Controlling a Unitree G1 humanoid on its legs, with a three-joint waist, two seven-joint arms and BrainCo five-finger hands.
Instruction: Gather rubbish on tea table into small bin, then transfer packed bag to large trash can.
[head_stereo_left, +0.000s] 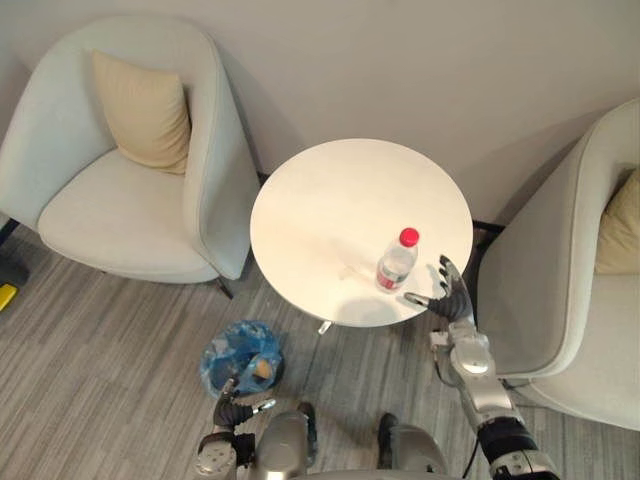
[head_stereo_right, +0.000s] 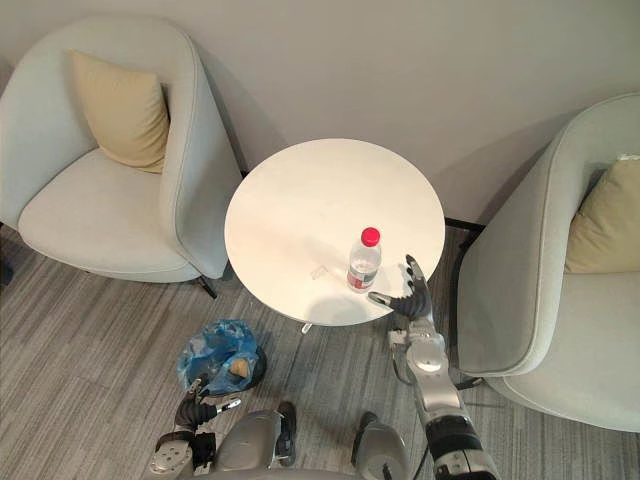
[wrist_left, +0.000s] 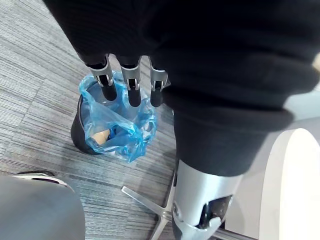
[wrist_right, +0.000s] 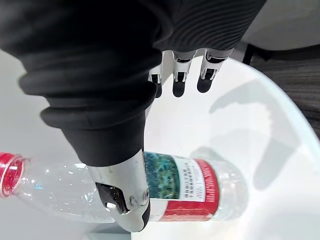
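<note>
On the round white desk (head_stereo_left: 330, 190), near its front right edge, a clear bottle (head_stereo_left: 396, 262) with a red cap stands upright. The right hand (head_stereo_left: 452, 298) sits just beside it, fingers (wrist_right: 179, 86) spread straight and thumb pointing at the bottle, gripping nothing. Down on the floor, the small bin (head_stereo_left: 240, 358) with its blue bag has something tan inside, and the left hand (head_stereo_left: 236, 400) hangs near it, fingers (wrist_left: 134, 92) relaxed and empty.

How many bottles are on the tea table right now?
1. The clear plastic bottle with a red cap stands upright near the round white table's near-right edge, beside the right hand.
</note>
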